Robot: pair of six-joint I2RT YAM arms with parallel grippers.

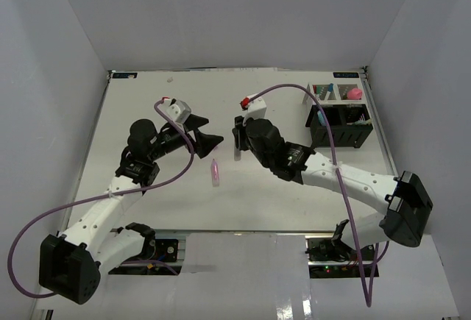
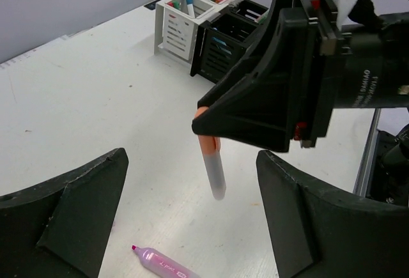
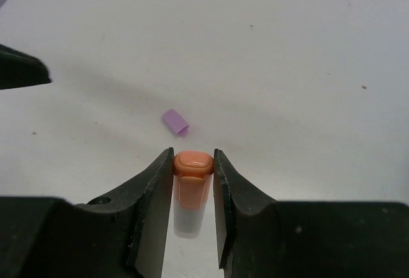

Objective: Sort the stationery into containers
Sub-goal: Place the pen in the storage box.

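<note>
orange-capped marker (image 3: 191, 185) is the piece in hand: your right gripper (image 1: 237, 143) has its fingers clamped on the cap end, and the pale body hangs down from them, clear of the table (image 1: 147, 99) near its middle. your left gripper (image 1: 207, 132) stands just beside it with its fingers spread wide and nothing between them; in the left wrist view the marker hangs in the gap they frame, not touching either one. i'd judge this as the carry step, pick done and drop-off not yet made. the next move calls for you to swing the right arm toward the far right corner, where the black organizer (image 1: 340, 125) sits joined to the white mesh compartments (image 2: 177, 27), then bring the marker upright over an open slot and lower it before letting go. mind the left fingers first: back that arm off or lift the right one straight up so nothing clips. a pink marker (image 1: 215, 172) lies flat on the table just below and near both grippers, waiting for its own turn. pens (image 2: 190, 2) and a pink-capped bottle (image 1: 355, 93) already fill some of the mesh slots, so pick a free one. the right arm's purple cable (image 1: 327, 140) loops across in front of the organizer and could snag on the way in.
</note>
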